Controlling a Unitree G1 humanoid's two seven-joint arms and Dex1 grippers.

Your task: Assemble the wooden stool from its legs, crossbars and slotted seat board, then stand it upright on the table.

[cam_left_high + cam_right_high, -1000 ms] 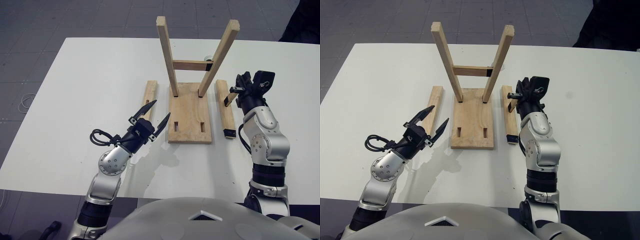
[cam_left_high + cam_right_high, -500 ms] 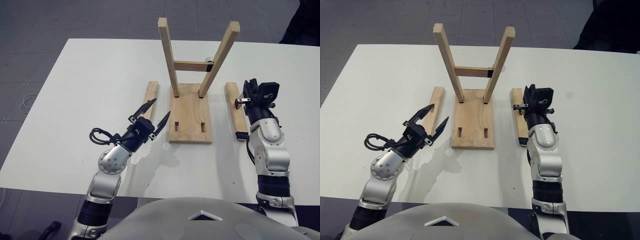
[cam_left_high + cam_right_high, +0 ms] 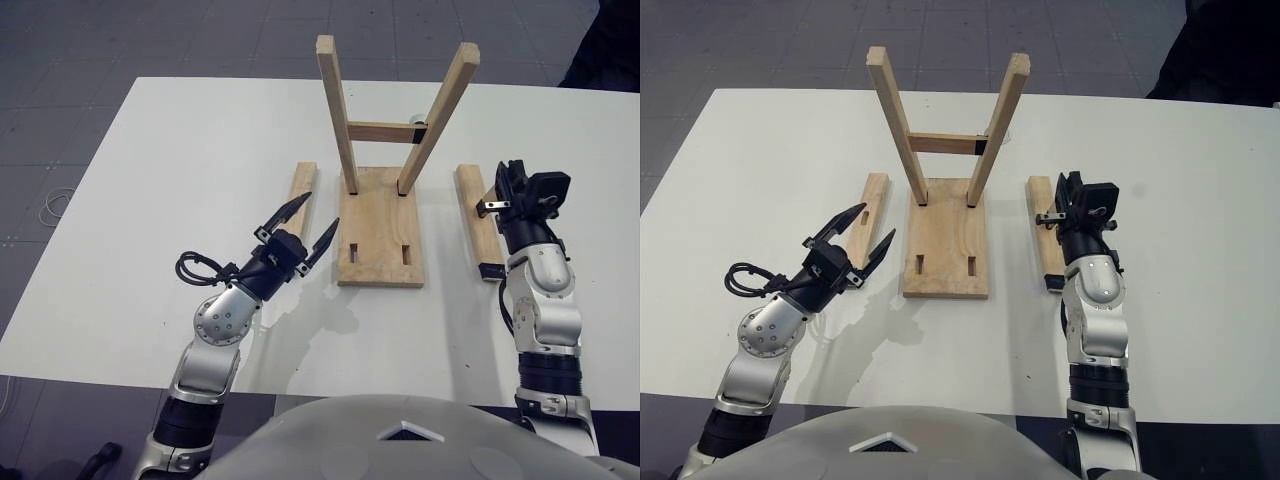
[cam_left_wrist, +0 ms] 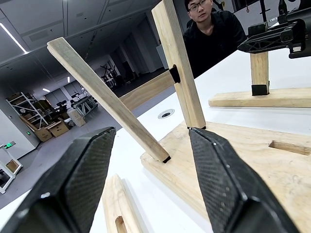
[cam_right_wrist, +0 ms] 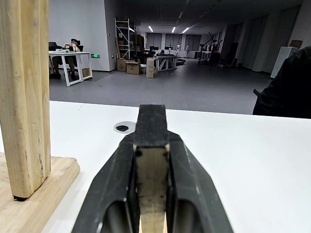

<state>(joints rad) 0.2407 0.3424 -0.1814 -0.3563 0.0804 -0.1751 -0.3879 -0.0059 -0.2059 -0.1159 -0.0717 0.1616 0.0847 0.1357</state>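
Crossbar (image 4: pixel 259 70) standing on the loose leg (image 3: pixel 472 205) beside the seat board (image 3: pixel 378 245) sits clamped in the right pincer (image 5: pixel 151 141); left pincer (image 3: pixel 322 211) hovers open.

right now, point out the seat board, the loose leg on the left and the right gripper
seat board (image 3: pixel 378 215): left eye view, bare middle of the board
loose leg (image 3: pixel 303 180): left eye view, its far half
right gripper (image 5: pixel 151 155): right wrist view, midway between its fingertips
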